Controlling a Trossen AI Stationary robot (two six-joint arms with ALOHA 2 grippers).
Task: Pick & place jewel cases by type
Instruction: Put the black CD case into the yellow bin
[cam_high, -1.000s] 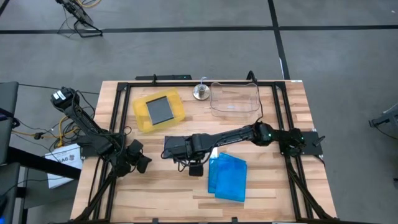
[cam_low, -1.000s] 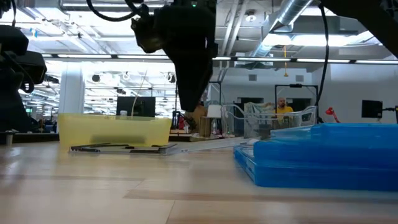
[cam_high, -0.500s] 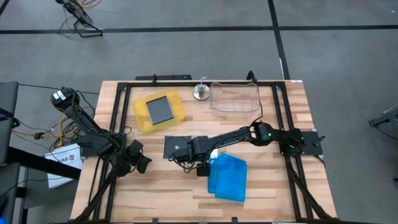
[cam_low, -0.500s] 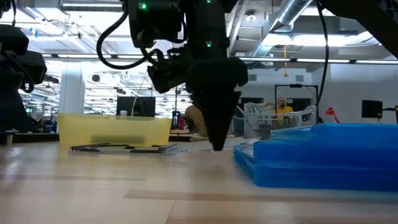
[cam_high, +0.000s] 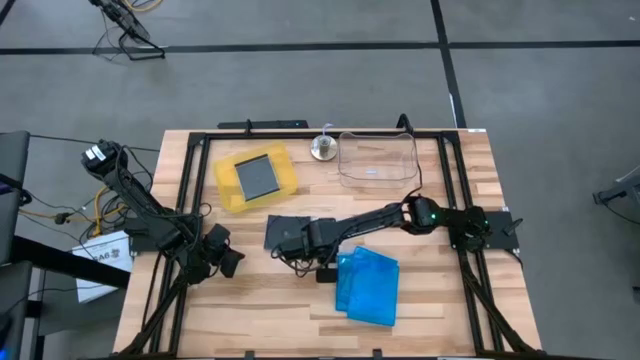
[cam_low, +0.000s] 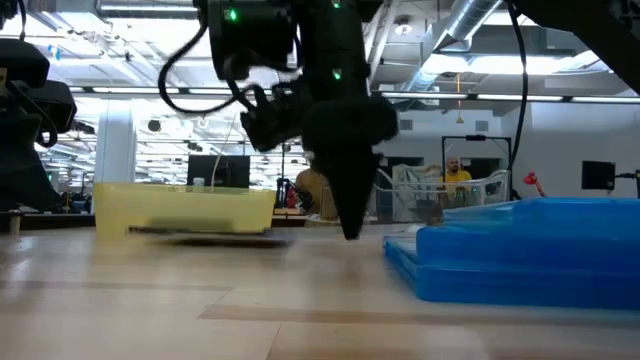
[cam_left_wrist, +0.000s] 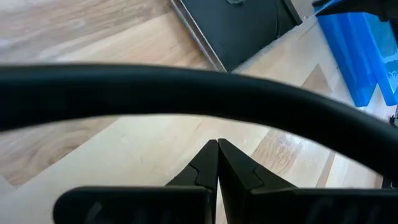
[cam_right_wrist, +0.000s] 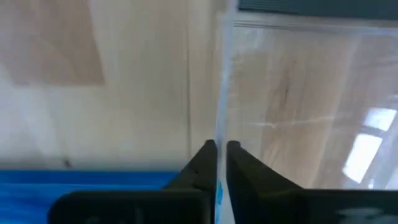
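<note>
A clear-grey jewel case (cam_high: 283, 230) with a dark insert lies at the table's middle. Its clear part reaches toward a stack of blue jewel cases (cam_high: 367, 287) on the near right. My right gripper (cam_right_wrist: 217, 147) stands between the two, pointing down, shut on the clear-grey case. Another grey case (cam_high: 258, 177) lies in the yellow tray (cam_high: 225, 188). My left gripper (cam_left_wrist: 217, 144) is shut on nothing, over bare wood near the table's left side. My right gripper pinches a thin clear edge (cam_right_wrist: 221, 127) of the clear-grey jewel case between its two fingertips. The fingers come from above, pointing down (cam_low: 350, 232), on the side facing the blue stack. The dark part (cam_low: 200, 233) sits low, just above or on the table.
A clear plastic tub (cam_high: 345, 168) stands at the far edge, with a small silvery round thing (cam_high: 322, 148) beside it. The yellow tray sits far left. Black rails run along the table's left and right sides. People show in the room behind.
My right gripper has come down to the table beside the blue stack and shut on the clear-grey case's clear edge. In the low view, the clear part that lay flat toward the blue stack no longer shows there.
</note>
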